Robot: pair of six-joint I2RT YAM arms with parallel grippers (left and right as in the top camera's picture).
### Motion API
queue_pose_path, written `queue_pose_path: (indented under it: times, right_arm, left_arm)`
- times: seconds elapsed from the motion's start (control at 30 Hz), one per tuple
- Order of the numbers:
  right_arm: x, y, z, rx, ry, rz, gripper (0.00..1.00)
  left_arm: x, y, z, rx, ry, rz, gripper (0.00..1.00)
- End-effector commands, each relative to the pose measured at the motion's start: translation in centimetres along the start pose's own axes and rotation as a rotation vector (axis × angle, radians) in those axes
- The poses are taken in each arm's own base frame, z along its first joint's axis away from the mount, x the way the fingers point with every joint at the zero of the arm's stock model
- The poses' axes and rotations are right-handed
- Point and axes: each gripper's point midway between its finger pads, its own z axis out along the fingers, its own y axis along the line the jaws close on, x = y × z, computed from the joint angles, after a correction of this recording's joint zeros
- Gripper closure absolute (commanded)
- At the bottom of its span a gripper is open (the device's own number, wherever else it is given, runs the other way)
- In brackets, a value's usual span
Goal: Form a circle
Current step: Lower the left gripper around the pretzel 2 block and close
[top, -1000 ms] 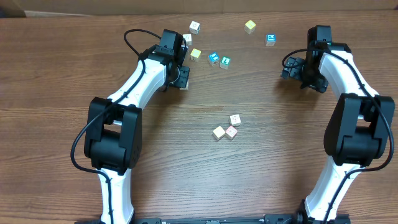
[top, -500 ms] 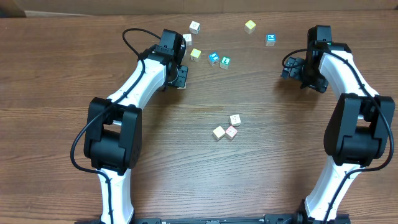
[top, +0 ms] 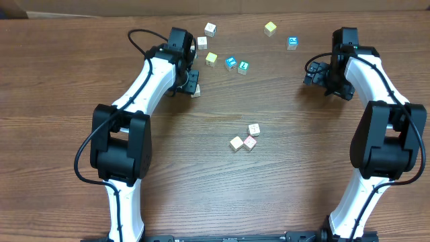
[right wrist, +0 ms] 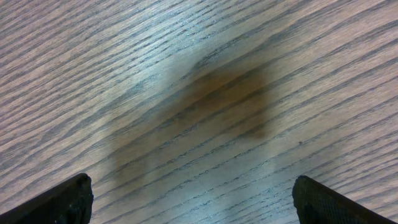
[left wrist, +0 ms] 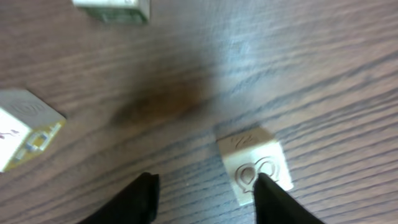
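- Overhead view: the circle (top: 248,140) is so far a clump of three small pale cubes near the middle of the tabletop (top: 67,67), well apart from both arms. Two cubes lie side by side and touch, one of them marked pink-red. The third sits just beyond them, toward the far edge.
- The left gripper (left wrist: 205,186) hangs low over the far left part of the tabletop. Its jaws stand apart, with bare wood between them.
- A cream cube (left wrist: 252,158) with a looping embossed mark rests on the wood beside one finger. That fingertip overlaps the cube's near corner, and we cannot tell whether the two touch.
- A white printed cube (left wrist: 25,127) lies off to the side in the left wrist view.
- The right gripper (right wrist: 199,208) sits at the far right, jaws spread wide, with only wood grain between them.
- A blue-faced cube (top: 230,63) and a teal-faced cube (top: 243,66) lie side by side near the far edge, between the two arms.
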Motion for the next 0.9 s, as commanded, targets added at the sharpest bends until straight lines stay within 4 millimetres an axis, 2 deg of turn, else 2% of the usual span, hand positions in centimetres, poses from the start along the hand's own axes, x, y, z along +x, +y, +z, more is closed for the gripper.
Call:
queue_pose_path:
  times: [0.0, 0.13, 0.2, 0.27, 0.3, 0.4, 0.6, 0.73, 0.87]
  right_arm:
    - [-0.7, 0.0, -0.7, -0.005, -0.026, 0.004, 0.00]
    - [-0.7, 0.0, -0.7, -0.005, -0.026, 0.004, 0.00]
    - [-0.7, 0.0, -0.7, -0.005, -0.025, 0.004, 0.00]
    - [-0.7, 0.0, -0.7, -0.005, -0.026, 0.004, 0.00]
    - [-0.7, 0.0, -0.7, -0.005, -0.026, 0.004, 0.00]
    - [-0.7, 0.0, -0.7, -0.005, -0.025, 0.004, 0.00]
    - [-0.7, 0.0, -0.7, -0.005, -0.025, 0.004, 0.00]
    - [-0.7, 0.0, -0.7, -0.005, -0.026, 0.004, 0.00]
    - [-0.7, 0.0, -0.7, -0.005, -0.025, 0.004, 0.00]
  left_arm:
    - [-1.1, -0.4, -0.4, 0.019, -0.021, -0.023, 0.39]
    - [-0.4, -0.4, -0.2, 0.018, 0.006, -0.050, 0.30]
    - [0.0, -0.4, -0.1, 0.020, 0.020, -0.071, 0.19]
    - [0.1, -0.8, -0.1, 0.043, 0.026, -0.085, 0.04]
    - [0.3, -1.1, -0.2, 0.058, 0.033, -0.086, 0.00]
    - [1.0, -1.3, 0.2, 0.064, 0.056, -0.105, 0.02]
    - [2.0, -1.6, 1.5, 0.063, 0.066, -0.174, 0.15]
    - [1.3, -2.3, 1.7, 0.070, 0.033, -0.157, 0.21]
    - [0.9, -2.3, 1.7, 0.057, 0.015, -0.154, 0.22]
